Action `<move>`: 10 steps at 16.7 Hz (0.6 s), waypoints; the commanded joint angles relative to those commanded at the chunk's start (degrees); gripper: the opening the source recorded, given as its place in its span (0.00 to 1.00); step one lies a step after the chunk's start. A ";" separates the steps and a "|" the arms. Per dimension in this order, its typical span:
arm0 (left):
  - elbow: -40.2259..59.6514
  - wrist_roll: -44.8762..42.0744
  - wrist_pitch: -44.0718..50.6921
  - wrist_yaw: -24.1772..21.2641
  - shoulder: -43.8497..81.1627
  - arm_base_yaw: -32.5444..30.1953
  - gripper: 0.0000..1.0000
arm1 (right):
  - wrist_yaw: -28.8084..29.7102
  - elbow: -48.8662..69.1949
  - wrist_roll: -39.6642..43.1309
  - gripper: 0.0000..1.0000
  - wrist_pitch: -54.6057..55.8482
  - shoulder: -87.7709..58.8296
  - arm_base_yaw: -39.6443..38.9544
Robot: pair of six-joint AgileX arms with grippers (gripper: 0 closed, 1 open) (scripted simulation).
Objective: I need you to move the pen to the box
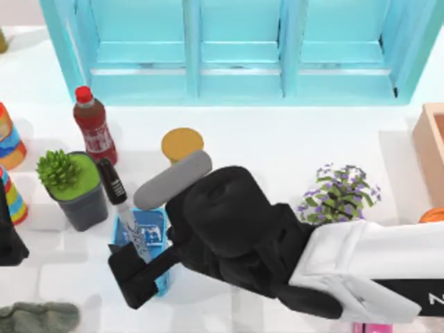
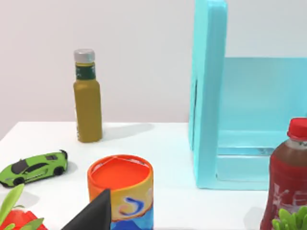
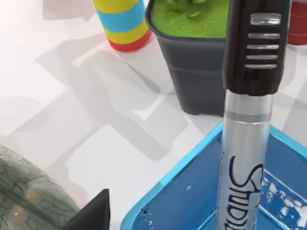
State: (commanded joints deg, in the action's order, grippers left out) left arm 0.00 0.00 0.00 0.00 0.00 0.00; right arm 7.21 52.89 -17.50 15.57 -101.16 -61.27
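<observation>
- The table (image 1: 298, 149) is pretty crowded. The big peach box (image 1: 431, 142) is seen at the far right edge, partly cut off, well apart from everything on the left.
- A turquoise shelf unit (image 1: 239, 52) is set along the back. It doesn't need to be touched, fwiw.
- The right arm is stretched across the table from the right, with its right pincer (image 1: 139, 267) down at the small blue basket (image 1: 158, 232) on the left side.
- The left arm is parked at the far left edge, with its left pincer (image 2: 93, 215) near a striped can (image 2: 122, 194). How far open it is can't be told.
- A dark plant pot (image 1: 78, 189) and a red-capped bottle (image 1: 95, 128) are standing just beside the basket, so it's tight in there.
- The pen (image 1: 121, 201) is standing tilted in the basket, black cap end up and leaning toward the pot. In the right wrist view the silver barrel (image 3: 242, 158) is seen rising out of the basket.
- The right pincer looks open, not yet gripping the lower barrel, though the fingertips themselves are mostly hidden, so that's a judgement call.
- To do the step well, the pen should probably be lifted straight up until the basket rim is cleared, kept off the pot and bottle, then carried rightward to the box, high enough that the purple flower plant (image 1: 340, 194) is passed over.
</observation>
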 joint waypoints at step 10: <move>0.00 0.00 0.00 0.00 0.00 0.00 1.00 | -1.31 11.61 0.98 1.00 5.37 -17.16 1.96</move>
State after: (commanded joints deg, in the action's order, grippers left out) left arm 0.00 0.00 0.00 0.00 0.00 0.00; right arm 5.90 64.50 -16.52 20.94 -118.32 -59.31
